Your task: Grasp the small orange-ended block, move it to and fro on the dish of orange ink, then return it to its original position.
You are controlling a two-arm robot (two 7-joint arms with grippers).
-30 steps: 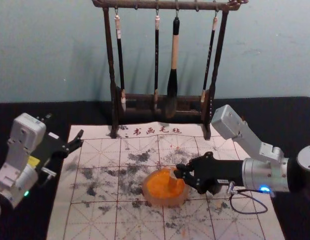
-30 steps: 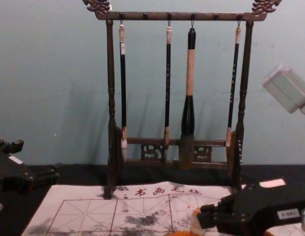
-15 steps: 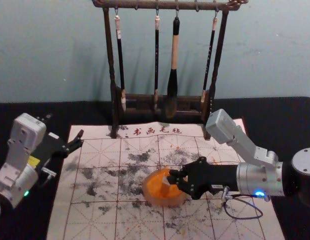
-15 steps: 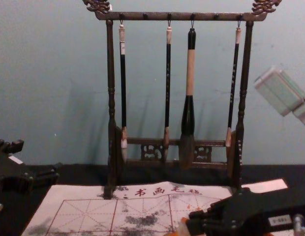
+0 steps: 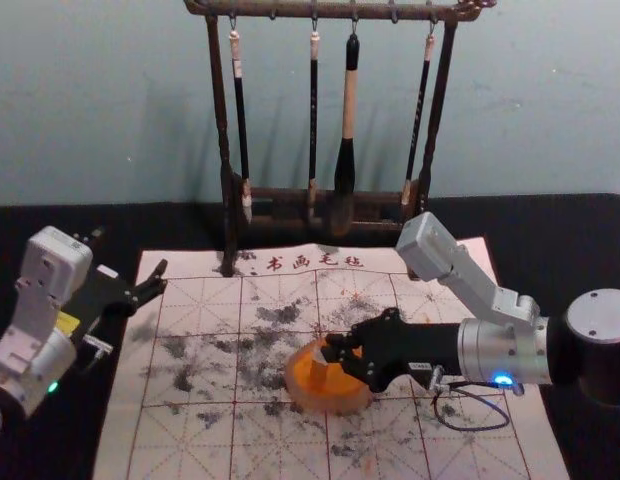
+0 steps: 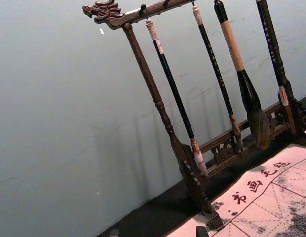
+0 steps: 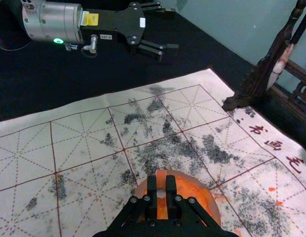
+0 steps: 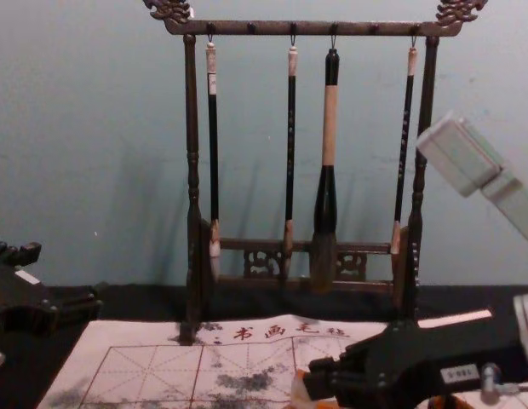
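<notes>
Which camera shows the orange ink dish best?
The head view: from above, it shows most of the dish, rim included. The right wrist view has the right end effector in front of it; the chest view, an orange sliver at the bottom edge.

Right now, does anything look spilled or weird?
Yes. The mat has dark smudges, and small orange spots sit outside the dish. They look like stray ink, maybe drips, messing up its printed squares.
</notes>
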